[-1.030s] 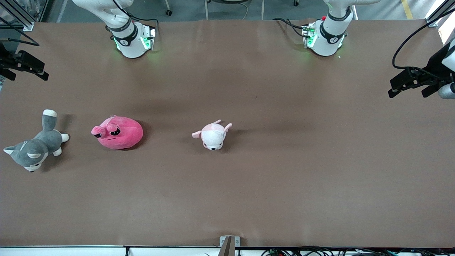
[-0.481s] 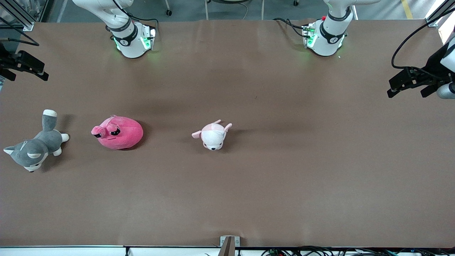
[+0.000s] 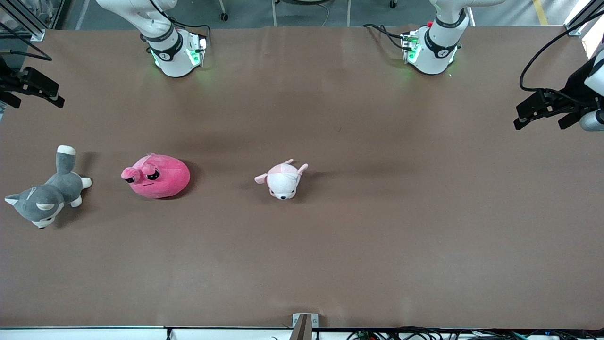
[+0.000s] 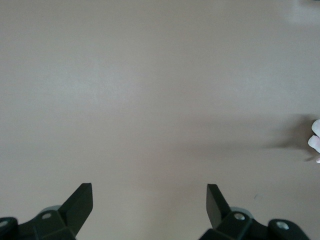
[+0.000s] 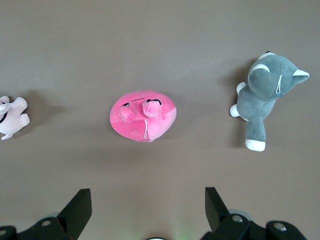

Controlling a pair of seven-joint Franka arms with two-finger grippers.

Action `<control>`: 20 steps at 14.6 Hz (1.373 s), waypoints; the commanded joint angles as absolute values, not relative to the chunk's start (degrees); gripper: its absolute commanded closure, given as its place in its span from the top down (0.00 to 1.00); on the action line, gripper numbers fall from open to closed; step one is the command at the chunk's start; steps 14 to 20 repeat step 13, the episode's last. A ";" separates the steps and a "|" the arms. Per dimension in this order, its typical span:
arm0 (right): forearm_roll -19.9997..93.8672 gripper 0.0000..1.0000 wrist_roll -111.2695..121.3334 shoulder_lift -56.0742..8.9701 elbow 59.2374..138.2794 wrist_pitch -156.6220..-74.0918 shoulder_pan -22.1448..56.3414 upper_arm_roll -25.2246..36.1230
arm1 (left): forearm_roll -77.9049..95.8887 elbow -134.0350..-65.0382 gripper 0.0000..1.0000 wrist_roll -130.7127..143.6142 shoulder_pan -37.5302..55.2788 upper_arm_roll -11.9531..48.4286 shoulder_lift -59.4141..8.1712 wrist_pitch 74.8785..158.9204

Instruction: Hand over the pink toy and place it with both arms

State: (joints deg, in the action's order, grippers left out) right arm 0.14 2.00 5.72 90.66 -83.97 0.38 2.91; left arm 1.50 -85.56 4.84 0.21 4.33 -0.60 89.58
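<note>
The pink toy point(image 3: 156, 176) lies on the brown table point(image 3: 358, 226) toward the right arm's end, its snout and droopy black eyes turned toward the grey-and-white husky point(image 3: 46, 191), which lies beside it closer to that end of the table. A small pale pink-and-white puppy point(image 3: 282, 179) lies near the middle of the table, well apart from the pink toy. All three toys lie at about the same distance from the front camera, and nothing touches them.

The right gripper point(image 5: 148, 205) hangs high above the table with its two black fingers spread wide and nothing between them; its wrist view looks down on the pink toy point(image 5: 143, 115), with the husky point(image 5: 264, 96) and the edge of the puppy point(image 5: 12, 118) off to either side. The left gripper point(image 4: 149, 201) is also spread open and empty, over bare table toward the left arm's end.

No writing or labels can be read on the toys or the table.
</note>
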 commanded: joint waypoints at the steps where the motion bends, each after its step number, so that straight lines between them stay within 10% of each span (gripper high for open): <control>1: 0.88 1.00 2.02 5.89 90.70 -83.94 0.70 3.08 | 0.97 -84.11 1.00 4.39 0.53 4.13 -1.14 88.59; 20: 0.79 1.00 2.02 5.63 90.18 -83.67 0.62 3.08 | 0.97 -84.11 1.00 4.39 0.35 4.13 -1.14 88.59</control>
